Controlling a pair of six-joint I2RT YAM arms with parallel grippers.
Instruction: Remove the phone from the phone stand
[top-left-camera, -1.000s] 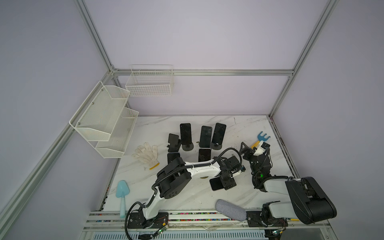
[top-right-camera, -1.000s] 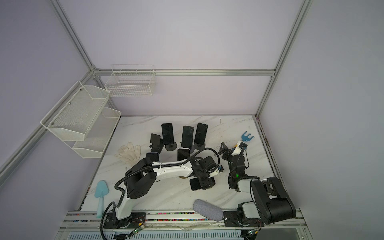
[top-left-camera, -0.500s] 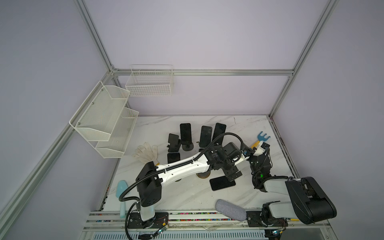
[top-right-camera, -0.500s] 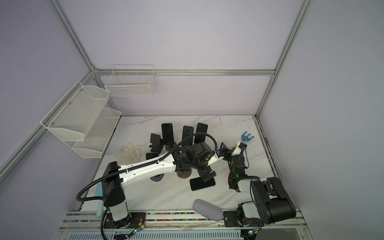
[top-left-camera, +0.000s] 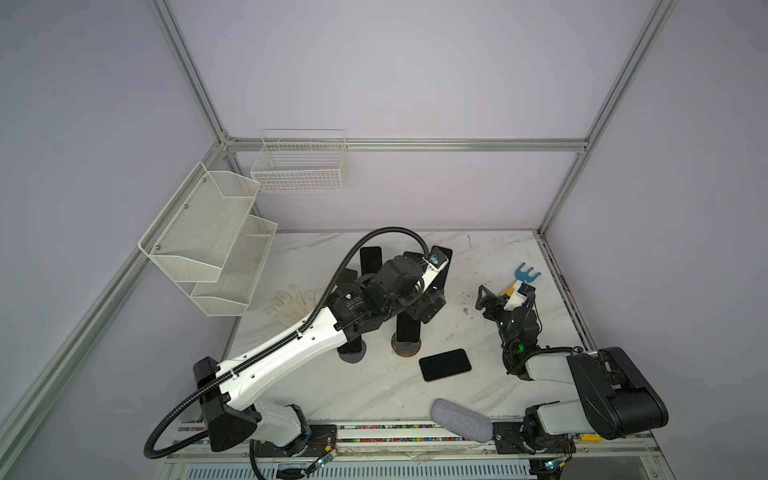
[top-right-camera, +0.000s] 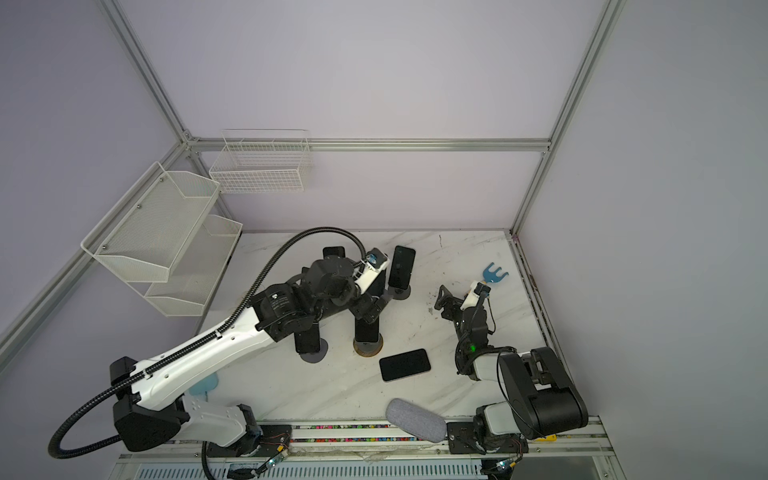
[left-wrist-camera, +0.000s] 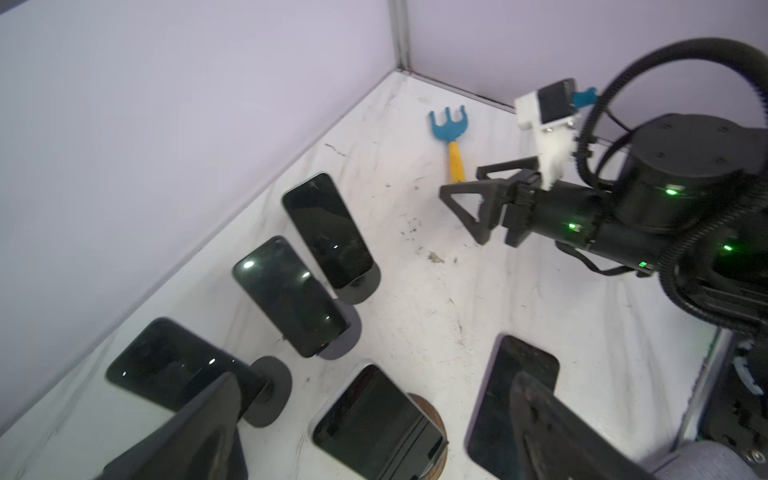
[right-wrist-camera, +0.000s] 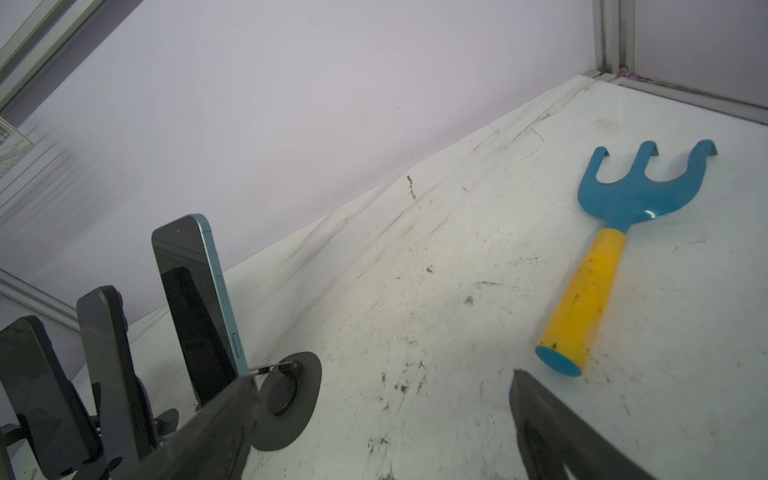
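White marble tabletop (top-left-camera: 374, 388), closed in by lilac walls, carried every item. At its near edge lay a grey pouch (top-left-camera: 461, 424).

1. Completed portion. Just beyond the pouch, one flat phone (top-left-camera: 444, 364) lay screen-up on the marble, touching no stand. I judged this unit as removed. Which stand it belonged to could not be determined.

2. Left side. Just left of the flat phone stood the wood-based stand (top-left-camera: 406, 351), with an upright phone (top-left-camera: 407, 330) leaning in it. My left gripper (top-left-camera: 426, 309) hovered over the top of that phone, jaws spread wide and nothing between them. A second dark stand (top-left-camera: 352, 353) further left was mostly hidden beneath my left arm.

3. Right side. My right gripper (top-left-camera: 484, 300) was parked over bare marble, well apart from every phone, jaws apart and empty.

4. Remaining portion. Further back, the far phones (left-wrist-camera: 328, 232) rested in a row on dark round-based stands. A blue and yellow rake (top-left-camera: 527, 273) lay at the far right.

Assessment: one removal done. If more were required, the upright phone below my left gripper was the likely next unit.
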